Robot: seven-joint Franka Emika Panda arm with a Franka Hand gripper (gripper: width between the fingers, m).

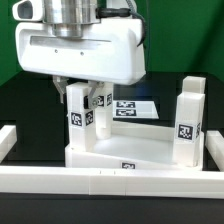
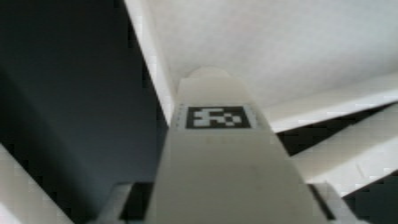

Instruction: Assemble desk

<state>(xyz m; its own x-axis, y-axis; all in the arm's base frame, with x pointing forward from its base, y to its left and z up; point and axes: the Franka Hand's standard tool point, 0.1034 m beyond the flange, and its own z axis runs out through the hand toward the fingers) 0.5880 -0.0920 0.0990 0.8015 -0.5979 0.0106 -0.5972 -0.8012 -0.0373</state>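
The desk's white tabletop [image 1: 135, 152] lies rim-up in the middle of the black table and fills the far part of the wrist view [image 2: 267, 40]. My gripper [image 1: 80, 95] is shut on a white tagged leg [image 1: 77, 112], held upright over the tabletop's corner on the exterior view's left. In the wrist view that leg [image 2: 217, 117] runs out between my fingers [image 2: 121, 205], with my gripper [image 2: 221, 200] closed against its sides. A second leg [image 1: 100, 106] stands just behind it. Another leg [image 1: 188, 120] stands on the corner at the exterior view's right.
The marker board [image 1: 137, 106] lies flat behind the tabletop. A long white border rail [image 1: 100, 182] runs along the front, with side pieces at the exterior view's left [image 1: 10, 140] and right [image 1: 214, 150].
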